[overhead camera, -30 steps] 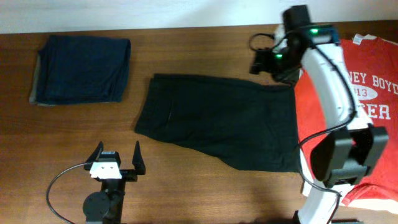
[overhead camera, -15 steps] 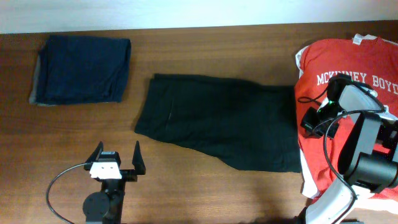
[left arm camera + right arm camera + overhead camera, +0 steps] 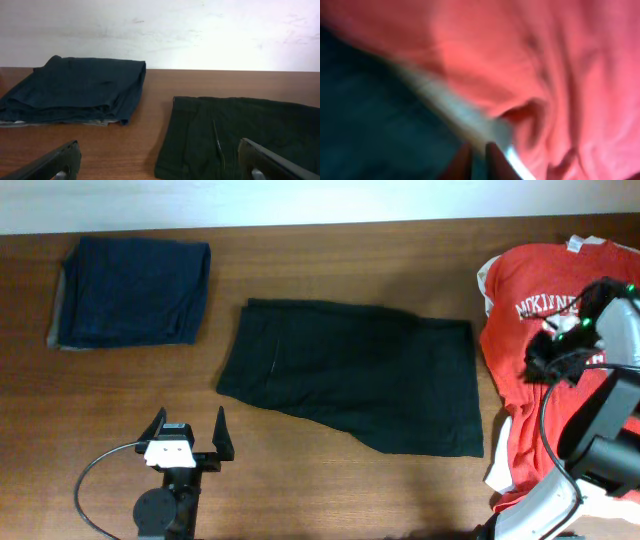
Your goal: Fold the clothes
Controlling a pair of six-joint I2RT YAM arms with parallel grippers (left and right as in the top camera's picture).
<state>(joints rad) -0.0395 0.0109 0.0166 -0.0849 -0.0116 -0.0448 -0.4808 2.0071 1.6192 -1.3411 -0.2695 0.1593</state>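
Note:
Black shorts [image 3: 350, 375] lie spread flat at the table's middle, also in the left wrist view [image 3: 250, 130]. A red printed T-shirt [image 3: 530, 280] lies bunched at the right edge. My right gripper [image 3: 545, 350] sits on its left part, and the wrinkles run toward it. In the blurred right wrist view its fingers [image 3: 479, 150] stand almost together at a pale cloth edge [image 3: 445, 100] beside the red fabric [image 3: 545, 60]. My left gripper [image 3: 188, 423] rests wide open near the front edge with nothing between its fingers [image 3: 160, 149].
A folded navy garment [image 3: 130, 290] lies at the back left, seen also from the left wrist [image 3: 75, 87]. A white cloth [image 3: 497, 470] peeks out under the red shirt at the front right. A pale wall [image 3: 160, 30] rises behind the table.
My right arm swung from the shorts' back right corner over onto the red shirt and its jaws closed. The shirt's left edge has bunched and shifted right. The left arm stayed still.

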